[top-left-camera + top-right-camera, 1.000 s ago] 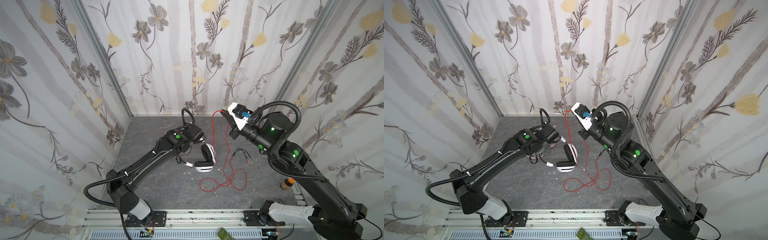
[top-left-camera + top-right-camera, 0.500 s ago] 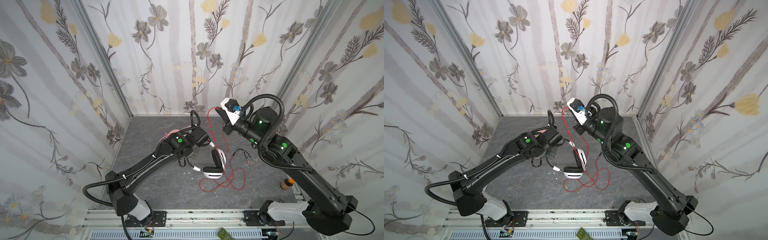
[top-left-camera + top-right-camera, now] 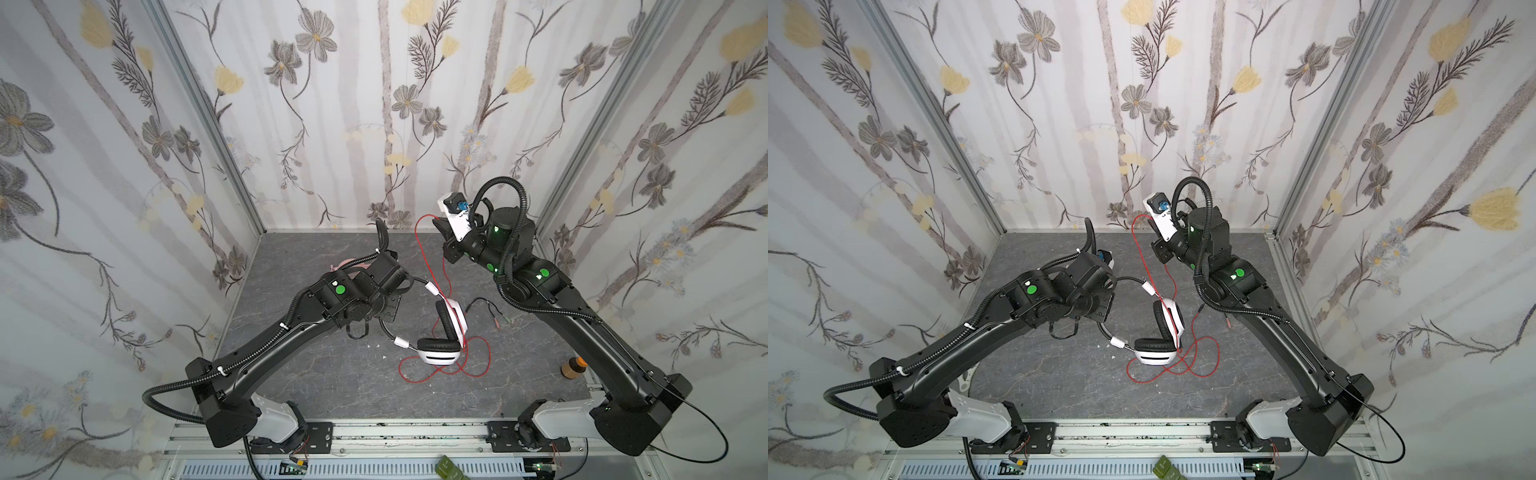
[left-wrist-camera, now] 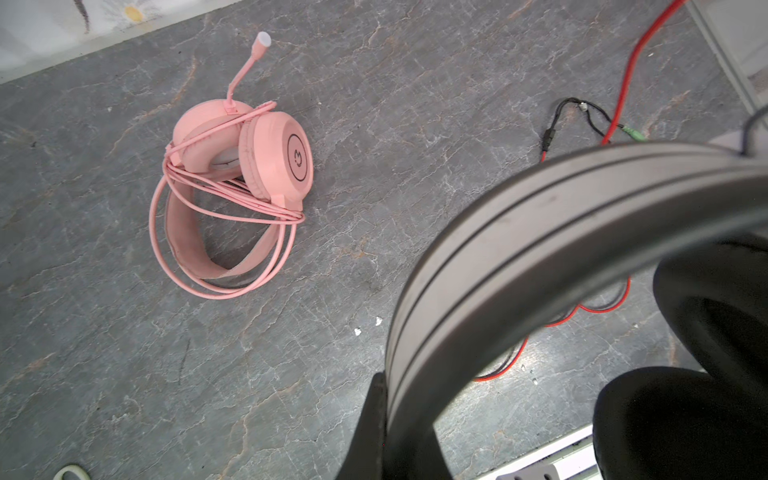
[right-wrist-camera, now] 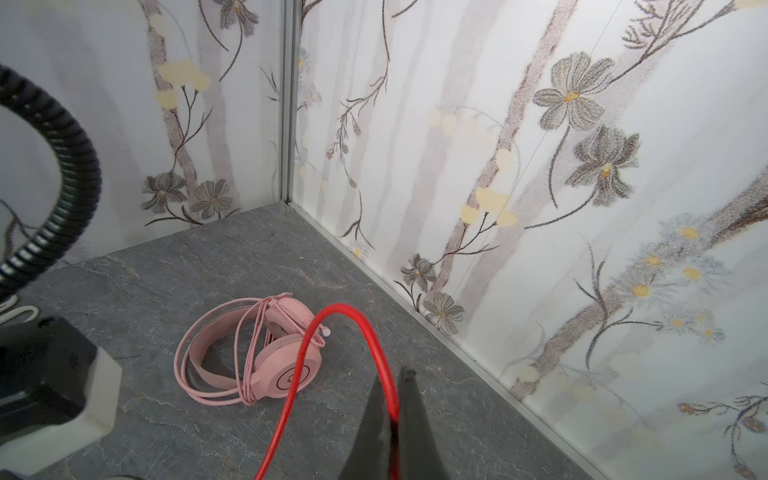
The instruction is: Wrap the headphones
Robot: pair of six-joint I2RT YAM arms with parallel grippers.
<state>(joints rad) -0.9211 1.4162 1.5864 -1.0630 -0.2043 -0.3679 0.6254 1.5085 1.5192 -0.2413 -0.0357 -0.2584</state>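
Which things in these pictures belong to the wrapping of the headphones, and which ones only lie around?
Belonging to the job:
- white-and-black headset, held by the left pincer
- its red cable, in the right pincer
- pink headset, cable already wound

Only lying around:
- brown bottle
- white scraps
- green object at the front

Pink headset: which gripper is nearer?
Left. The left gripper, clamped on the headband of the white-and-black headset, hangs just beside the pink headset; the right gripper, pinching the red cable, is raised farther off.
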